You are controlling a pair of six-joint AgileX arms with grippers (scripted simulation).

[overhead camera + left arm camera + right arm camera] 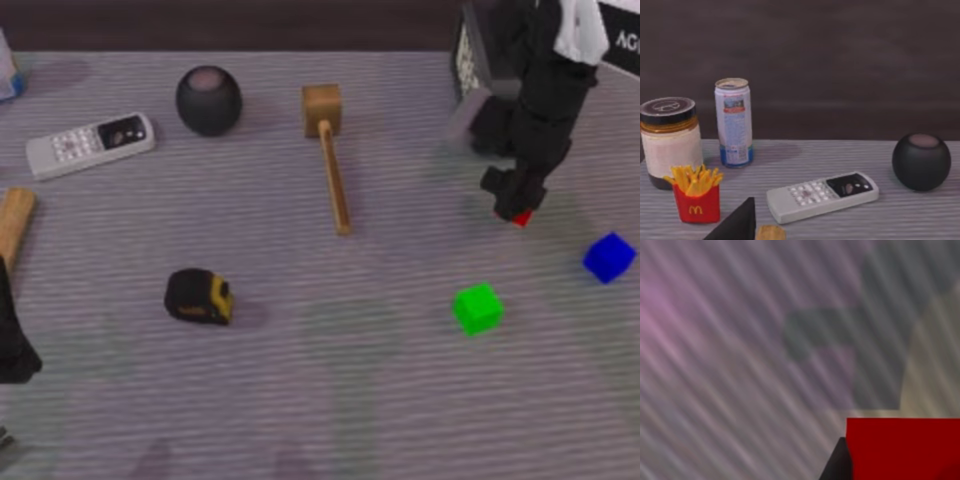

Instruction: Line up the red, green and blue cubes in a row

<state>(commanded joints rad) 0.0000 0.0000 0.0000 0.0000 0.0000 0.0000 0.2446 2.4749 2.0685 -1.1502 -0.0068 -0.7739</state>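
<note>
- The right claw (516, 205) is down over the red cube (521, 217) at the right side of the bench (400, 400), toward the far edge; only a sliver of red shows under the dark fingers from above.
- In the right wrist view the red cube (903, 448) fills one corner, with a dark fingertip (837, 464) against its side — the claw is pinching it.
- The green cube (477, 307) sits nearer and a little left of the red one, well apart from it.
- The blue cube (609, 257) lies close to the bench's right edge, between the other two in depth.
- The left arm (14, 340) is parked at the left edge; whether its claw is spread or closed I cannot tell.
- Elsewhere on the bench: a wooden mallet (328, 150), a black round speaker (208, 100), a grey remote control (90, 145) and a black-and-yellow tape measure (200, 296).
- The left wrist view also shows a drink can (733, 121), a jar (669, 140) and a carton of fries (695, 192).
</note>
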